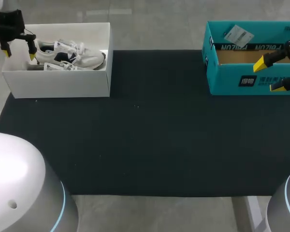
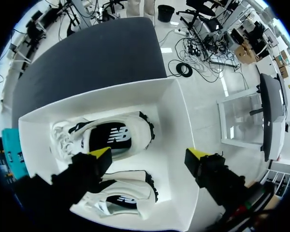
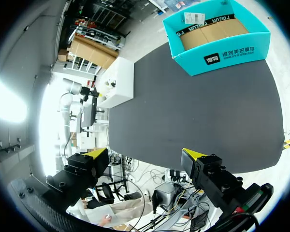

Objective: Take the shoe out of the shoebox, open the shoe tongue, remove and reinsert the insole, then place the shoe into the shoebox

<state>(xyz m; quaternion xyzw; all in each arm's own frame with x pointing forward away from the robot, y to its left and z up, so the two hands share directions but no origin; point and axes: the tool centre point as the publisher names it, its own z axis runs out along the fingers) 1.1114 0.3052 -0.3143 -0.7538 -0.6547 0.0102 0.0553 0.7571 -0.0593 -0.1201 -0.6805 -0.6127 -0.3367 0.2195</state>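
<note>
The white shoebox (image 1: 58, 84) at 10 o'clock holds white sneakers (image 1: 70, 55); only the left wrist view shows two, side by side. The teal box (image 1: 251, 79) at 2 o'clock has a brown cardboard floor. The left gripper (image 1: 20, 54) is open above the sneakers. The right gripper (image 1: 269, 75) is open by the teal box.

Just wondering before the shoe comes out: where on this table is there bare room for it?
The black mat lies bare between the white shoebox and the teal box, and toward the near edge. Crowded: the shoebox, full of shoes, under the left gripper.
</note>
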